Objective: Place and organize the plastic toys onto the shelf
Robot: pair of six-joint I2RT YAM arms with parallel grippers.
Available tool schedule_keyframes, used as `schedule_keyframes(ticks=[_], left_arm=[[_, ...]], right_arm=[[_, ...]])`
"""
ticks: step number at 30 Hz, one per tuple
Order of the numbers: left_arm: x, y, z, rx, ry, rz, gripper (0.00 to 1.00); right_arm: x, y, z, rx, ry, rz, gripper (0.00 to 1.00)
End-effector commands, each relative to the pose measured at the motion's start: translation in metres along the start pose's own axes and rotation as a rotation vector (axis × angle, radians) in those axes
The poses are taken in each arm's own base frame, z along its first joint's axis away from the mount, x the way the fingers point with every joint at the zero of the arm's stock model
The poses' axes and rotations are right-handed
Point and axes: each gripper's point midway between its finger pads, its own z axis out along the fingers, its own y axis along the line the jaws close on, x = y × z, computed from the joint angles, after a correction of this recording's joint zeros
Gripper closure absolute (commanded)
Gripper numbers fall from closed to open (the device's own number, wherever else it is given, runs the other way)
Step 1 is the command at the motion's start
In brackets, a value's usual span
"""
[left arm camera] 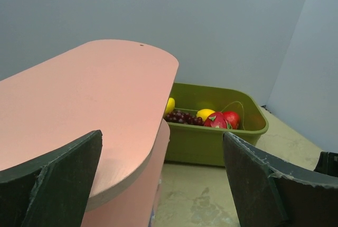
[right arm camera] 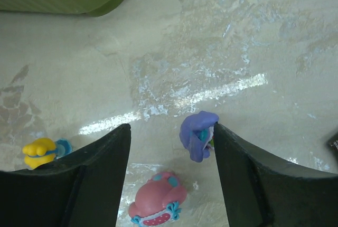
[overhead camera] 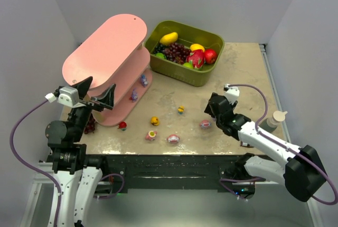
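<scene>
**A:** Top external. The shelf (overhead camera: 108, 53) is standing at the far left of the table (overhead camera: 237, 79): three matte pink oval boards. Two purple figurines (overhead camera: 143, 81) are sitting on its lowest board. The other plastic toys (overhead camera: 155, 121) are lying loose on the marbled top in front.

**B:** Grippers?

**A:** The left gripper (overhead camera: 97, 94) is hovering at the shelf's near end, jaws spread and holding nothing. The right gripper (overhead camera: 210, 113) is hanging low over the loose toys (its jaws are not readable from above).

**B:** Left wrist?

**A:** It is showing the top board's rounded end close up. Behind that is the olive bin (left arm camera: 211, 137) with its glossy fruit (left arm camera: 219, 119).

**B:** Right wrist?

**A:** Only this view is showing the right jaws: spread and pinching nothing. A purple toy (right arm camera: 198, 134) is lying just beside the right-hand finger; whether it is touching, I cannot tell. A pink toy (right arm camera: 156, 203) is lying between the fingers (right arm camera: 90, 179), and a yellow toy (right arm camera: 41, 152) is off to the left. All three are rounded, shiny mouldings.
</scene>
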Motion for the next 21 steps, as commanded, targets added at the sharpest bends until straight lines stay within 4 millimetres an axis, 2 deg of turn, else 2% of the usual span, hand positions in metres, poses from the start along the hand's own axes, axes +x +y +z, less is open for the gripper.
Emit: schedule_keyframes(ticks=[1,6,9,11,16,18,21], left_arm=[[0.034,0.007,-0.001,-0.022,0.102,-0.047,0.0],[0.034,0.008,-0.004,-0.029,0.094,-0.045,0.0],[0.036,0.009,-0.004,-0.035,0.099,-0.048,0.01],[0.037,0.01,-0.004,-0.039,0.101,-0.048,0.01],[0.037,0.01,-0.004,-0.039,0.101,-0.05,0.01],[0.035,0.009,-0.005,-0.039,0.095,-0.048,0.0],[0.032,0.01,-0.006,-0.045,0.083,-0.045,0.01]], right_arm=[[0.002,-0.013,-0.002,0.051,-0.012,0.08,0.37],[0.001,-0.015,-0.002,0.063,-0.012,0.08,0.46],[0.001,-0.015,-0.002,0.061,-0.022,0.089,0.56],[0.0,-0.013,0.0,0.057,-0.028,0.09,0.64],[-0.003,-0.01,0.0,0.048,-0.033,0.107,0.94],[-0.008,-0.009,-0.002,0.044,-0.046,0.109,1.0],[-0.021,-0.006,-0.007,0.036,-0.066,0.103,1.0]])
